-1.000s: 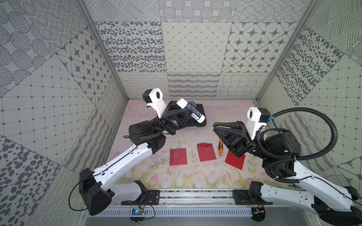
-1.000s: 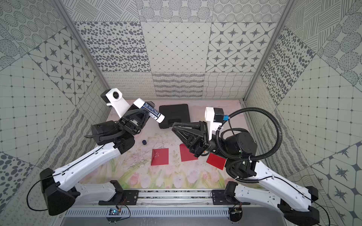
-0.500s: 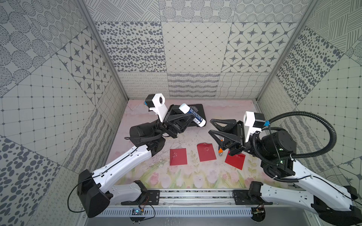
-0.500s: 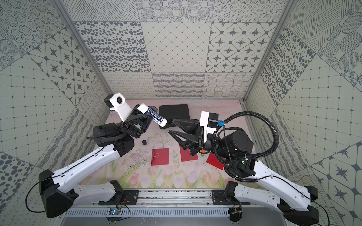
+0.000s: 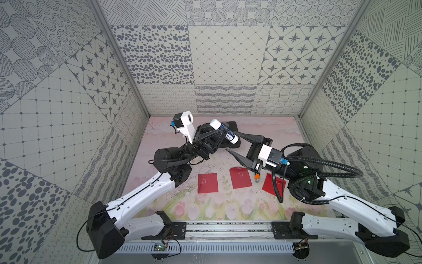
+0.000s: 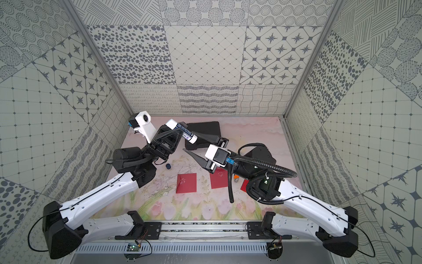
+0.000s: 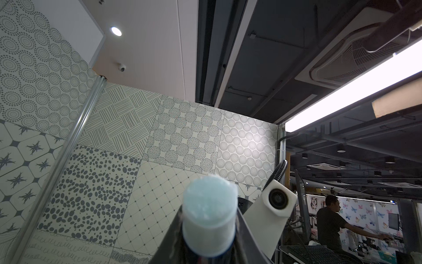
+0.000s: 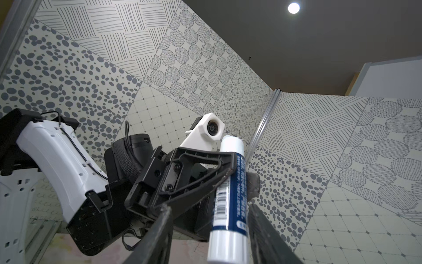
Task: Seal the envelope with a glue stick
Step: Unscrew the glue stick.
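Uncapped glue stick [image 5: 225,133] aloft.
Clamped mid-body in left gripper [image 5: 219,132]; flanked at white base by spread fingers of right gripper [image 5: 233,142].

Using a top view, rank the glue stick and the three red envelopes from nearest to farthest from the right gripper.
1. Glue stick, between the right gripper's jaws.
2. Middle red envelope, centre, and left red envelope, robot's left: too close to call.
3. Right red envelope, robot's right.

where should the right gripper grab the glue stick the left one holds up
Grip the glue stick by its free white bottom end, from below along its tilt. The left gripper covers the blue middle, and the top end is bare glue.
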You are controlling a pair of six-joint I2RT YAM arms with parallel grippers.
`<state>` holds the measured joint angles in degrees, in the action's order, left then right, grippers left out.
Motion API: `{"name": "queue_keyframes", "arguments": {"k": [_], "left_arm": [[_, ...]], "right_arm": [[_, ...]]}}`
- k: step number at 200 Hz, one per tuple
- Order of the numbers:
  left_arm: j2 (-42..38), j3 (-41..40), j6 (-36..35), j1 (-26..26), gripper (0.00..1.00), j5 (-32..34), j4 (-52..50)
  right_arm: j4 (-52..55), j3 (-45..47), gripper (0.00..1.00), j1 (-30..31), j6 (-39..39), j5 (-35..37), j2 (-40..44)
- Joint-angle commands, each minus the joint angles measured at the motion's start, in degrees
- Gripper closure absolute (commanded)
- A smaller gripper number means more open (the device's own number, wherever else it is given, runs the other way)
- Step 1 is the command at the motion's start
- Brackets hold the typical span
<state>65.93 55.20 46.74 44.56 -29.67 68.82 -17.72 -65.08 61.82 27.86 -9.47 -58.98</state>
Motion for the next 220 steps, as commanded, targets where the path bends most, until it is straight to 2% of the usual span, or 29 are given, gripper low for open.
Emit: {"name": "queue_keyframes", "arguments": {"k": [1, 79, 128, 177, 199, 220], "left_arm": [[-0.3, -0.4, 2.0, -0.2, 1.0, 5.6, 4.0], [-0.5, -0.5, 3.7, -0.2, 1.0, 6.1, 5.6], [0.1, -0.4, 4.4, -0.2, 1.0, 6.0, 6.6], [0.4, -0.3, 4.7, -0.2, 1.0, 5.9, 6.9], [0.6, -0.3, 4.8, -0.2, 1.0, 5.5, 7.1], [1.2, 0.0, 4.8, -0.2, 1.0, 3.9, 8.1]], "right_arm": [[-4.4, -1.5, 0.47, 0.4, 4.5, 3.5, -0.5], [-3.9, 0.9, 0.58, 0.7, 4.4, 9.4, 0.3], [-3.1, -0.1, 0.61, 0.7, 4.1, 10.5, -1.1], [-3.4, -0.6, 0.72, 0.8, 2.7, 9.8, -1.4], [-3.3, -0.7, 0.76, 0.8, 0.7, 9.1, -0.8], [-2.1, -0.9, 0.79, 0.8, -5.6, 8.4, 0.4]]}}
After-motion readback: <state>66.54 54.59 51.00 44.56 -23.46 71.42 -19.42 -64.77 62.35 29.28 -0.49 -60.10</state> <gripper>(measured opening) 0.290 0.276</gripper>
